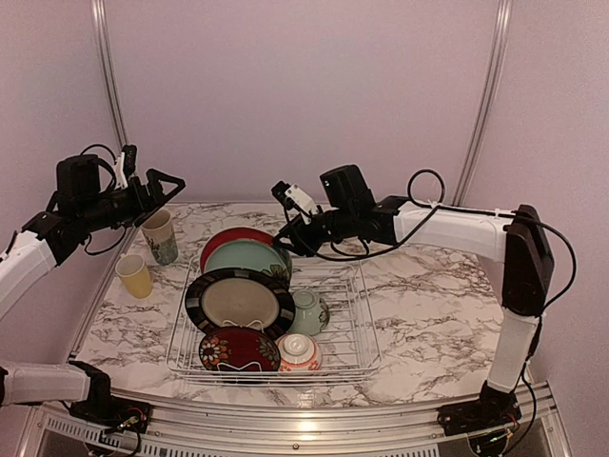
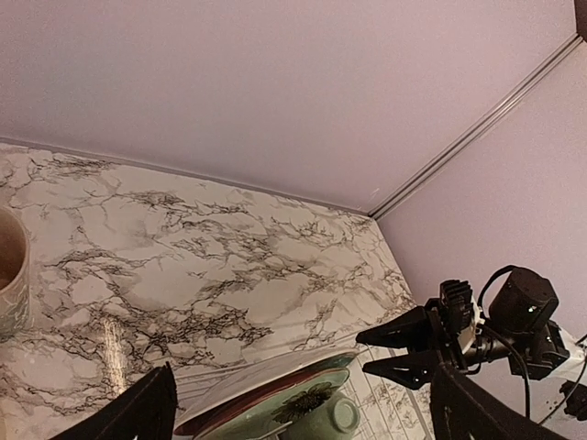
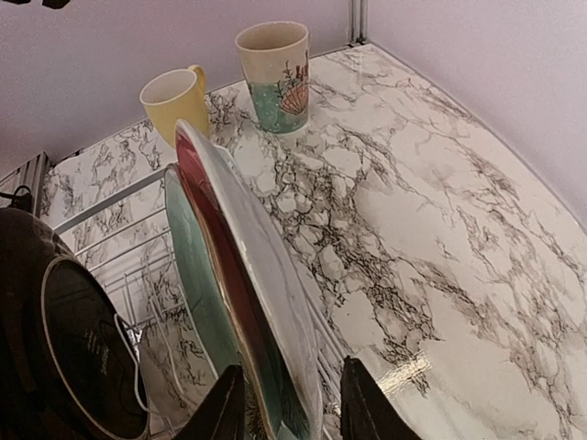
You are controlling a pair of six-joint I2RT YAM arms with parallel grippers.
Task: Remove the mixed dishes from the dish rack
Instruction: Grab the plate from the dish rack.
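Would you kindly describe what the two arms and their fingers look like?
The left arm and right arm have white shells with black joints and motor housings. Loose black cables loop along both. Their fingers are black, angular and pointed.

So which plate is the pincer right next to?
The red plate, rearmost in the dish rack; the right pincer is open on either side of its rim.

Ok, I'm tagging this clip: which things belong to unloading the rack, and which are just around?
Job: dish rack, red plate, teal plate, black-rimmed plate, dark red floral plate, green bowl, striped bowl, tall cup, yellow cup.
Other: marble table, wall rails.
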